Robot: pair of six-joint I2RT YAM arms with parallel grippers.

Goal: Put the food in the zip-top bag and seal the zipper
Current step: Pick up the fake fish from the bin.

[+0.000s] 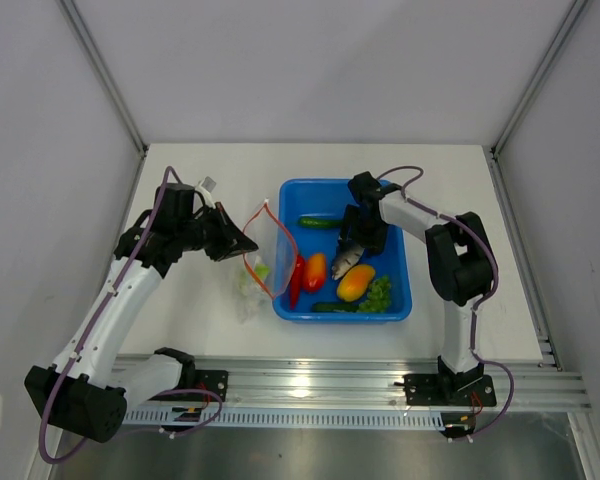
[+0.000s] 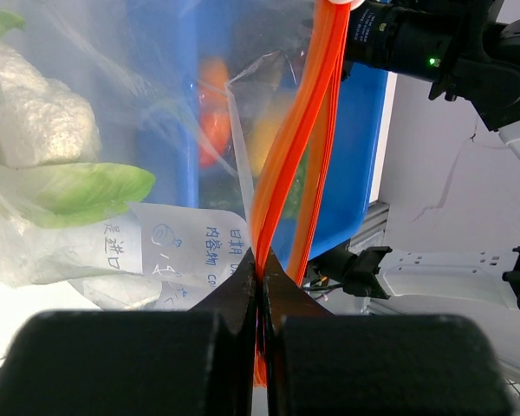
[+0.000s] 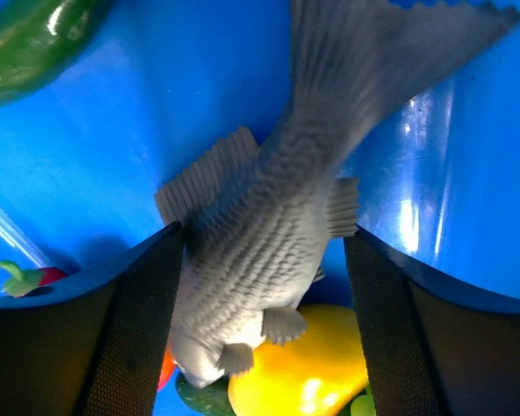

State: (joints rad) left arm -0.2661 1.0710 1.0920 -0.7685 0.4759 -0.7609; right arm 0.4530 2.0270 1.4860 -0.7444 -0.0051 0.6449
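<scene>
- Right claw is closing on the grey fish across the mid-body, one pad beside each flank. The head sticks out past the fingertips and the tail sits back toward the wrist.
- Left claw is clenched on the zipper. The zip-top bag hangs just beyond its tips with the mouth partly open.
- Step in hand, as I read it: move the fish to the bag.
- To do it well, lift clear of the blue tub wall and line the fish up lengthwise with the narrow mouth. Release only once it is past the strip.
- The fish looks rigid, with ribbed scales and thin fins, so keep the pads on the body.
- The bag is thin, floppy clear film. The knobbly cauliflower is already inside, left of the left claw's tips.
- The tub is glossy hard plastic. A smooth yellow fruit sits under the fish's head.
</scene>
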